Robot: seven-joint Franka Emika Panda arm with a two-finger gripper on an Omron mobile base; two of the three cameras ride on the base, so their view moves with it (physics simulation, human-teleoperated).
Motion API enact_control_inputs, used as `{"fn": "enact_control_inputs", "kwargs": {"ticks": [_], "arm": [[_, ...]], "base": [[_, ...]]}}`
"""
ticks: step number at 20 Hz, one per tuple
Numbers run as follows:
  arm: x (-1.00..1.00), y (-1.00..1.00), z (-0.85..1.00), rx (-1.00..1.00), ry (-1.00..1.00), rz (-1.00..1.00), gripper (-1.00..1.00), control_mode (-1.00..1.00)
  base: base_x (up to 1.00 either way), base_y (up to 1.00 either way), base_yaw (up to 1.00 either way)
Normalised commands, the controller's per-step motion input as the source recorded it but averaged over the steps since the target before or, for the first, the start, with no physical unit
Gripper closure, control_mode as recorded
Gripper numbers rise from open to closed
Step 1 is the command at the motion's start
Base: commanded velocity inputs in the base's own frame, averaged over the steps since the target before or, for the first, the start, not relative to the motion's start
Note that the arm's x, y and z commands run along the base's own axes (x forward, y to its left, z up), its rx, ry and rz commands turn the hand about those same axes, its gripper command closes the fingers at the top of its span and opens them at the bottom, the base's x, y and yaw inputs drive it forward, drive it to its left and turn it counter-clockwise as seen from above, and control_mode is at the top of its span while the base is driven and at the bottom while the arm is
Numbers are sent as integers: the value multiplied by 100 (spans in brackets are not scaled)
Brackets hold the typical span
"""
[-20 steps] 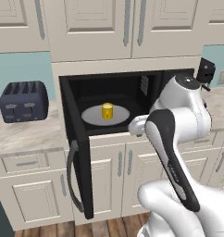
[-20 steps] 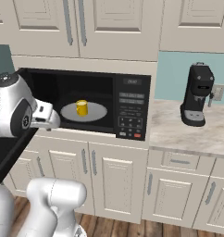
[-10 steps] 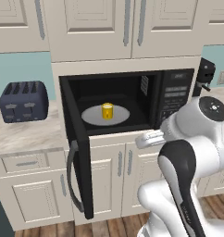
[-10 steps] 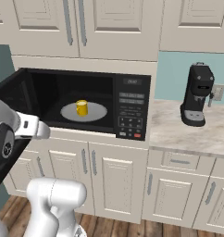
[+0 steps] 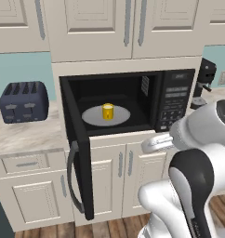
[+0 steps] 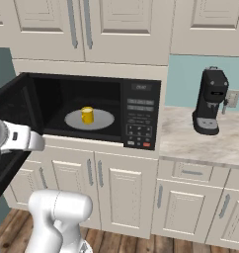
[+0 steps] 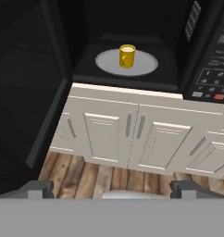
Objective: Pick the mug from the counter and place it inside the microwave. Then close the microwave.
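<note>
Yellow mug sits inside the open microwave, arm drawn back with nothing held.

White arm (image 5: 198,153) stands nearest, well clear of the oven; its gripper (image 7: 112,190) has the jaws spread wide and empty, the two dark fingertips (image 7: 37,189) far apart above the wooden floor (image 7: 86,178) and cream cabinet doors (image 7: 132,139). Beyond them the microwave (image 6: 92,111) has its black door (image 5: 79,153) swung fully out to the left. Inside, the mug (image 5: 108,111) stands upright near the middle of the white round plate (image 5: 93,117). On the surface (image 6: 200,143), a dark toaster (image 5: 22,101) sits left of the oven, and a black coffee machine (image 6: 210,101) sits to the right by the back wall.
</note>
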Motion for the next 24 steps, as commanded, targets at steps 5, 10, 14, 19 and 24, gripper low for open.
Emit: {"fn": "enact_control_inputs", "kwargs": {"ticks": [5, 10, 14, 19, 24], "arm": [[-24, 18, 0, -1, -19, 0, -100, -100], [0, 51, 1, -10, -23, -9, -100, -100], [-23, 19, 0, -2, -24, -12, -100, -100], [-10, 11, 0, 0, -19, -13, -100, -100], [-16, 5, 0, 0, -17, -16, -100, -100]], "base": [[0, 0, 0], [0, 0, 0], [0, 0, 0], [0, 0, 0], [0, 0, 0]]}}
